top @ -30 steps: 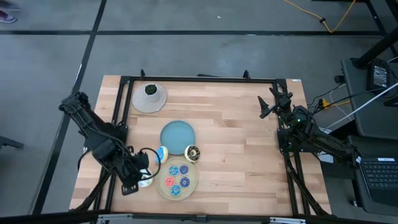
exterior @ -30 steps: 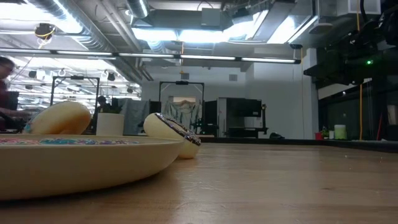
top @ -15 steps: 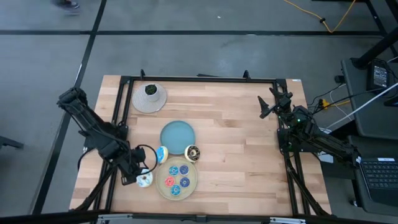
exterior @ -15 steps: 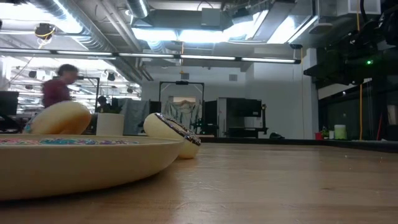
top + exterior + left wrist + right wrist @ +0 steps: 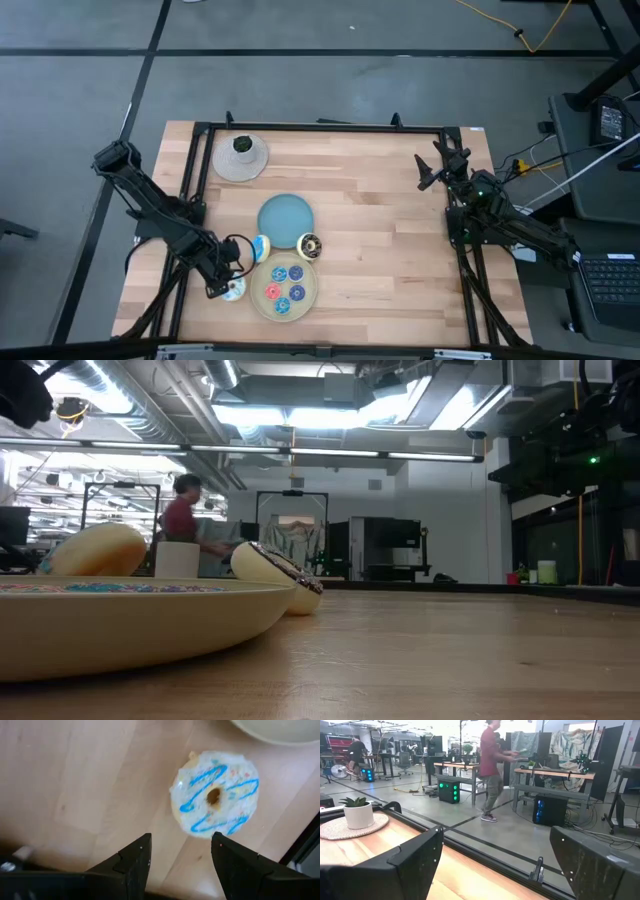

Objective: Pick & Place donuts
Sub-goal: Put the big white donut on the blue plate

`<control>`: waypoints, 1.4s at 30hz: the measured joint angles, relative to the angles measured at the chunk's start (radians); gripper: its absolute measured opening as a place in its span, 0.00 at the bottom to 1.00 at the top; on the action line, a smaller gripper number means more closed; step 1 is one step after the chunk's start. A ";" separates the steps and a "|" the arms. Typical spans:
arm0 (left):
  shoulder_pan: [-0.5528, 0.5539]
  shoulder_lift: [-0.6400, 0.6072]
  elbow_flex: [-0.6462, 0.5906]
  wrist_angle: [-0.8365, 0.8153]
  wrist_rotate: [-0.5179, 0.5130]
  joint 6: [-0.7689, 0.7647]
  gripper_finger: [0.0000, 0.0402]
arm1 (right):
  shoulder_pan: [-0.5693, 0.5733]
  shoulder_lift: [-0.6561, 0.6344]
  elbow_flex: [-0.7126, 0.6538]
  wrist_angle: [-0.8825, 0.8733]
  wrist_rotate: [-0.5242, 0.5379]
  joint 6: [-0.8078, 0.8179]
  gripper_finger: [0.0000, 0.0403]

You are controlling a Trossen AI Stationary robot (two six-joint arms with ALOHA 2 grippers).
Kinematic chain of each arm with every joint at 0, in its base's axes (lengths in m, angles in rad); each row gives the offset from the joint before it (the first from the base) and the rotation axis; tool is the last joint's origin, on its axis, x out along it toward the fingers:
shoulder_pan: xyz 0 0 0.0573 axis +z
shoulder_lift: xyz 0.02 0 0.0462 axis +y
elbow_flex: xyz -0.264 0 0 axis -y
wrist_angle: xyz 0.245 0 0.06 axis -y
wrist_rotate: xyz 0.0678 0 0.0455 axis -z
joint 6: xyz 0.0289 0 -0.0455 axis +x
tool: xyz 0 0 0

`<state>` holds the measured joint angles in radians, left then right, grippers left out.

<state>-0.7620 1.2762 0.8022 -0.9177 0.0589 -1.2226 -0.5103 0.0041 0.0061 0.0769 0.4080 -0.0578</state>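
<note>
Left gripper (image 5: 228, 283) low over the table's front left area, fingers (image 5: 131, 865) spread apart with nothing between them. Just ahead of the fingertips, clear of both, a white donut with blue drizzle (image 5: 215, 793) flat on the bare wood, hole facing up. Just past that donut, the curved rim of a beige plate (image 5: 312, 292), so little room on that side. On the plate, several small blue and pink donuts (image 5: 284, 288) close together. Beyond the plate's far rim, a blue-and-orange donut (image 5: 261, 247) and a chocolate donut (image 5: 309, 245), both beside a blue plate (image 5: 285, 217). Seen from table height, those same two rounded shapes behind the beige rim. On the gripper's other side, the black frame rail (image 5: 176, 290) and the table edge (image 5: 128, 283) near, leaving only a narrow strip of wood. Farther off, at the back left corner, a small potted plant (image 5: 242, 145) on a round mat (image 5: 240, 160).

Wide open wood across the middle and right of the table.

Right gripper (image 5: 432, 172) raised near the back right edge, well apart from every donut, fingers (image 5: 415, 860) wide apart and empty. In the room behind, a person (image 5: 493, 767) walking.
</note>
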 joint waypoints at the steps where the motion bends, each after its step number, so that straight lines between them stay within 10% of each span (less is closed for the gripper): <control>1: 0.000 0.000 -0.008 0.018 -0.006 -0.006 0.49 | 0.000 0.000 0.000 0.000 0.000 0.000 0.91; 42: 0.032 0.123 -0.100 0.263 0.006 0.005 0.49 | 0.000 0.000 0.000 0.000 0.000 0.000 0.91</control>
<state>-0.7296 1.3989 0.7021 -0.6543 0.0650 -1.2171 -0.5105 0.0041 0.0060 0.0769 0.4080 -0.0578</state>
